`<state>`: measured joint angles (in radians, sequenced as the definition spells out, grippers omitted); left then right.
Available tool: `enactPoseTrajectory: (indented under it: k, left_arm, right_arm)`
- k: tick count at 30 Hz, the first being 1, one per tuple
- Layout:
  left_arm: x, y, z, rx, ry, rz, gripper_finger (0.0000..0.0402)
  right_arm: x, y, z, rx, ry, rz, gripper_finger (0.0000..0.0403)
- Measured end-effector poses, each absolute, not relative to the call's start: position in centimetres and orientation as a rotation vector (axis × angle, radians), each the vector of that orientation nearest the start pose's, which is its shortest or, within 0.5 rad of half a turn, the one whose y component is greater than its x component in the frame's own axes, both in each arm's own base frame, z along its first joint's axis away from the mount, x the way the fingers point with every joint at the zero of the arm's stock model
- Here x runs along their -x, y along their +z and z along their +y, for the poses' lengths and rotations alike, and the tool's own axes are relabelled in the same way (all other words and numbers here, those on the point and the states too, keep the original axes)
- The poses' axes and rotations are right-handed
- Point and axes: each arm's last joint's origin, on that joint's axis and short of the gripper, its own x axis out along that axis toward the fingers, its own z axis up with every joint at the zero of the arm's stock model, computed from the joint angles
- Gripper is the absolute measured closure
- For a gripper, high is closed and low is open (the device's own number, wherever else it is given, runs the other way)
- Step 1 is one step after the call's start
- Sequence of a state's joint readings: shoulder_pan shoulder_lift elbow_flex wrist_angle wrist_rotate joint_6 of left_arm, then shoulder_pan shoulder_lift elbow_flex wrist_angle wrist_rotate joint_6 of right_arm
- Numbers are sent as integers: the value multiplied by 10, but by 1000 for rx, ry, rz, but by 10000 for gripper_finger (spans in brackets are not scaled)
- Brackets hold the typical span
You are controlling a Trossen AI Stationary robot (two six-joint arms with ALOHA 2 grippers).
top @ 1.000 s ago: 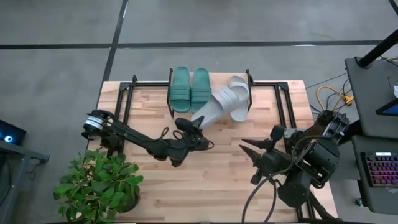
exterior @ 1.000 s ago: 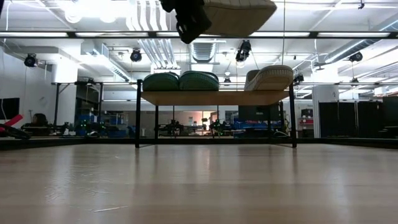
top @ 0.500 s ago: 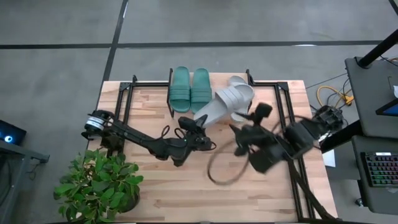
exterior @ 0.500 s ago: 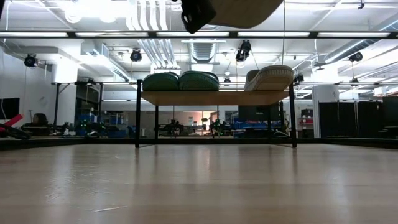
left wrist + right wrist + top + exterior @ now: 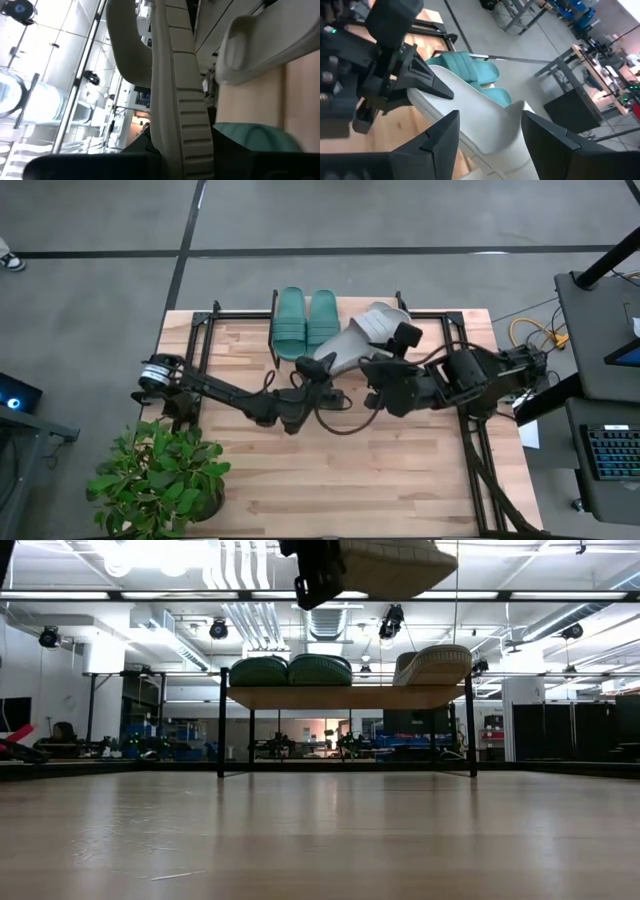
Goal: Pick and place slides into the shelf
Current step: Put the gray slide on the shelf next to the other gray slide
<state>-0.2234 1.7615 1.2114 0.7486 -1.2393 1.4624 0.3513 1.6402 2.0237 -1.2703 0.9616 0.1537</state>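
High view, left gripper [image 5: 318, 375] clamping pale ribbed grey slide [image 5: 345, 350], right gripper [image 5: 372, 380] spread open.

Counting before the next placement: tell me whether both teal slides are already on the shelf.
Yes: in the high view both teal slides lie side by side on the shelf.

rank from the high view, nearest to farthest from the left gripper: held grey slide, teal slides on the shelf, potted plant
1. Held grey slide, in the left gripper.
2. Teal slides, side by side on the shelf behind it.
3. Potted plant, at the table's near left corner.
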Motion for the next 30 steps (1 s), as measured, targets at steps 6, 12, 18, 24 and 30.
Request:
enactPoseTrajectory:
  k: [6, 12, 18, 24, 30]
  left_arm:
    - [-387, 314, -44, -1207, 949, 624, 370]
    - [-391, 329, -40, -1286, 926, 615, 370]
    - [-392, 331, -40, -1312, 922, 630, 370]
    - [-393, 327, -40, -1353, 894, 668, 370]
    - [-393, 327, -38, -1358, 897, 677, 370]
  right_arm:
    - [-291, 450, 67, 416, -654, 666, 200]
    - [-294, 451, 49, 468, -715, 699, 200]
    - [-296, 451, 35, 503, -767, 728, 200]
    - [-302, 446, 22, 584, -833, 779, 200]
    - [-309, 440, 11, 609, -846, 829, 200]
